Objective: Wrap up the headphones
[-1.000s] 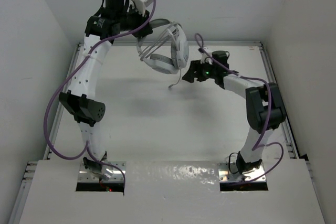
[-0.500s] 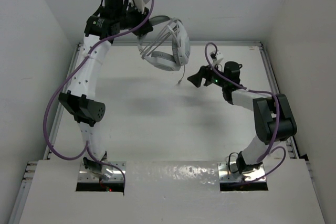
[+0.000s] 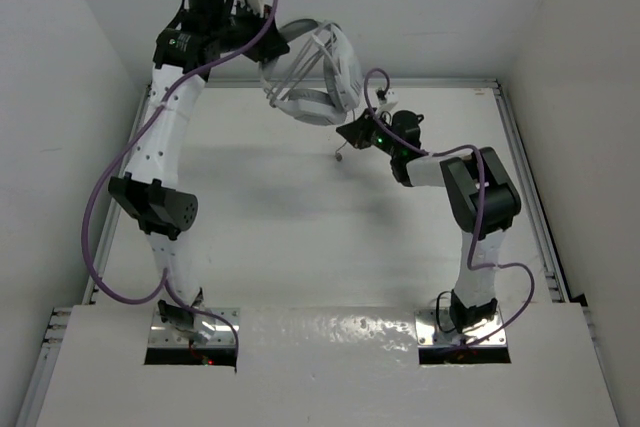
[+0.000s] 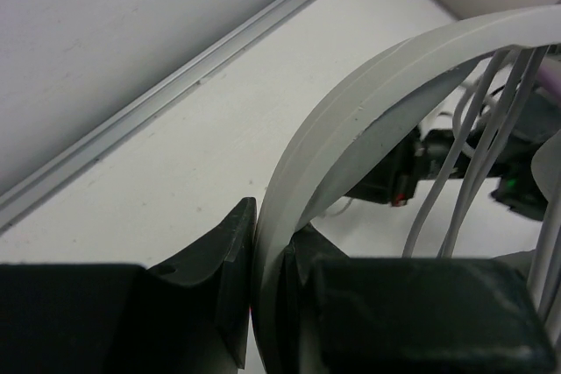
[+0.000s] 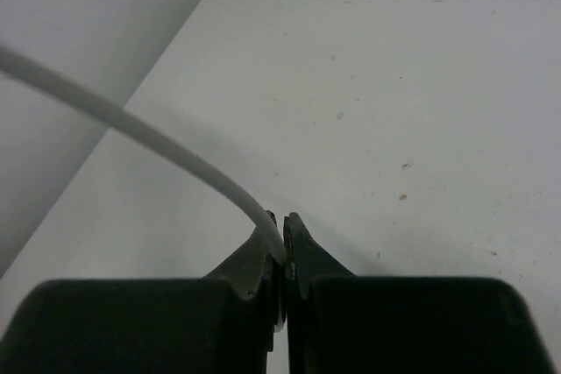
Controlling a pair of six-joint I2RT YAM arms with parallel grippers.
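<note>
The white headphones (image 3: 310,72) hang in the air at the back of the table, several turns of thin pale cable strung across the headband (image 4: 351,129). My left gripper (image 4: 266,247) is shut on the headband near its middle. My right gripper (image 5: 282,229) is shut on the cable (image 5: 131,124), which runs up and left from its fingertips. In the top view the right gripper (image 3: 352,136) sits just below and right of the ear cups, with the cable's plug end (image 3: 340,156) dangling beside it.
A raised metal rim (image 3: 470,82) borders the white table at the back and sides, with white walls close behind. Purple robot cables (image 3: 100,207) loop beside the left arm. The right arm's elbow (image 3: 480,192) stands over the table's right half.
My right gripper swung left and back toward the headphones and shut on the cable. The left arm lifted the headphones slightly and turned them.
</note>
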